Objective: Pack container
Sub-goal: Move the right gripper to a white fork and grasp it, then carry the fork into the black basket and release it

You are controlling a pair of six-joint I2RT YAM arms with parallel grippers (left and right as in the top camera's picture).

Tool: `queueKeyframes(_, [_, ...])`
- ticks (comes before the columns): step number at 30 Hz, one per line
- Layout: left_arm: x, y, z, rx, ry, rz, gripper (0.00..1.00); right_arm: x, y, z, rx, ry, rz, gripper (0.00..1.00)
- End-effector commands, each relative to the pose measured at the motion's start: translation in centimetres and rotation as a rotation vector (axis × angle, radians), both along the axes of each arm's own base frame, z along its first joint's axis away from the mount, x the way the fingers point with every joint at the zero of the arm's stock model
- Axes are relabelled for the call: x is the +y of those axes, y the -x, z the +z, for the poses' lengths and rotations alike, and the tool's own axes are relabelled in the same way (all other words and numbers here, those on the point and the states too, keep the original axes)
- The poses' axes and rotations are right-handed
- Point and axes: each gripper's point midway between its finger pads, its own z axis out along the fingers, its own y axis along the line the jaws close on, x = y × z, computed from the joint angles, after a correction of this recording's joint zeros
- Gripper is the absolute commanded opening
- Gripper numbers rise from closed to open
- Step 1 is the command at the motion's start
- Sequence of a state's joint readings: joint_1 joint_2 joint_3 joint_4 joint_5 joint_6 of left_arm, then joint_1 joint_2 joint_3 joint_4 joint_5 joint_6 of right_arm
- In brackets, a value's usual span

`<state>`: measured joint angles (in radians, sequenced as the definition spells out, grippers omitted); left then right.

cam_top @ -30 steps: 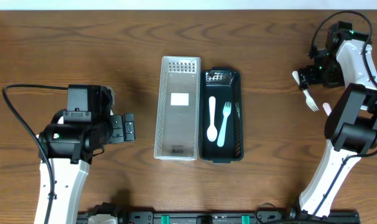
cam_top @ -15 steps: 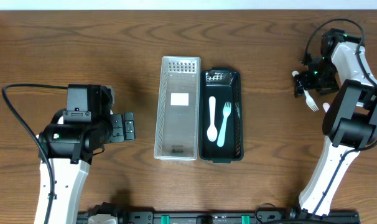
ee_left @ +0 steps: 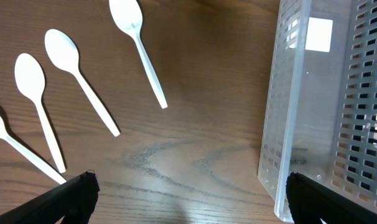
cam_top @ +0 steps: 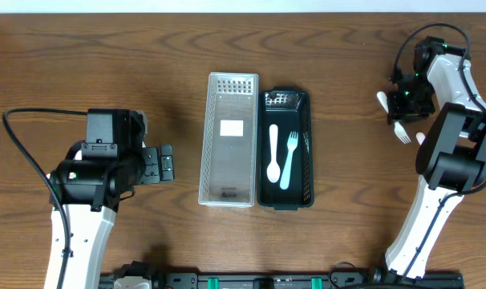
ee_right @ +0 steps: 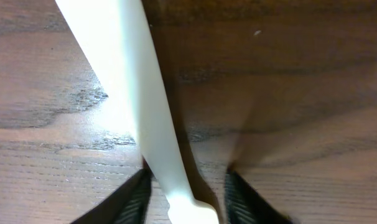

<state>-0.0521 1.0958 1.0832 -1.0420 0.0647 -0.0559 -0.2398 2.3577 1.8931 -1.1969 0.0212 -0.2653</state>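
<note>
A black container [cam_top: 310, 152] holds a white spoon [cam_top: 273, 152] and a pale fork [cam_top: 289, 160]. Beside it on the left stands a clear perforated basket [cam_top: 227, 172], also seen in the left wrist view [ee_left: 319, 112]. At the far right my right gripper [cam_top: 403, 103] is down over a white fork [cam_top: 400, 131] lying on the table. In the right wrist view the jaws straddle the fork's handle [ee_right: 145, 93], the left finger against it and a gap on the right side of the gripper [ee_right: 187, 196]. My left gripper [ee_left: 191, 193] hangs wide open over bare wood, left of the basket.
Several white spoons [ee_left: 76, 68] lie on the wood to the left in the left wrist view. A pinkish utensil [cam_top: 421, 138] lies beside the right arm. The right arm's base [cam_top: 455, 172] stands at the front table edge.
The right gripper shifted over the white fork and its jaws narrowed around the handle. The left arm and both containers stayed still.
</note>
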Motion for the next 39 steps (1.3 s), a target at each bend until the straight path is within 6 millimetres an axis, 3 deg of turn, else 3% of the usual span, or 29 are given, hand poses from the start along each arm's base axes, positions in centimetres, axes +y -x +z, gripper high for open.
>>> queueKeyframes(1, [0.2, -0.2, 0.5, -0.017, 0.004, 0.015, 0.98, 0.4, 0.1, -0.2, 0.007, -0.008, -0.003, 0.35])
queueKeyframes(5, [0.2, -0.2, 0.5, -0.017, 0.004, 0.015, 0.98, 0.4, 0.1, -0.2, 0.006, -0.008, -0.002, 0.22])
queueKeyframes(18, [0.2, -0.2, 0.5, -0.017, 0.004, 0.015, 0.98, 1.2, -0.2, -0.2, 0.005, -0.007, 0.012, 0.02])
queueKeyframes(22, [0.2, -0.2, 0.5, -0.017, 0.004, 0.015, 0.98, 2.5, -0.1, 1.2, 0.008, -0.003, -0.009, 0.01])
queueKeyframes(25, [0.2, -0.2, 0.6, -0.019, 0.004, 0.015, 0.98, 4.0, -0.4, 4.2, -0.035, 0.006, 0.001, 0.02])
queueKeyframes(28, [0.2, -0.3, 0.6, -0.021, 0.004, 0.015, 0.98, 6.4, -1.1, 9.3, -0.15, 0.018, 0.023, 0.01])
queueKeyframes(31, [0.2, -0.2, 0.6, -0.021, 0.004, 0.015, 0.98, 10.7, -1.1, 15.7, -0.305, -0.016, 0.075, 0.01])
queueKeyframes(34, [0.2, -0.2, 0.6, -0.021, 0.004, 0.015, 0.98, 15.2, 0.2, 20.6, -0.418, -0.048, 0.121, 0.01])
queueKeyframes(37, [0.2, -0.2, 0.6, -0.02, 0.004, 0.015, 0.98, 19.8, 2.7, 23.5, -0.458, -0.089, 0.151, 0.01])
queueKeyframes(39, [0.2, -0.2, 0.6, -0.02, 0.004, 0.015, 0.98, 22.4, 4.3, 23.9, -0.441, -0.113, 0.158, 0.01])
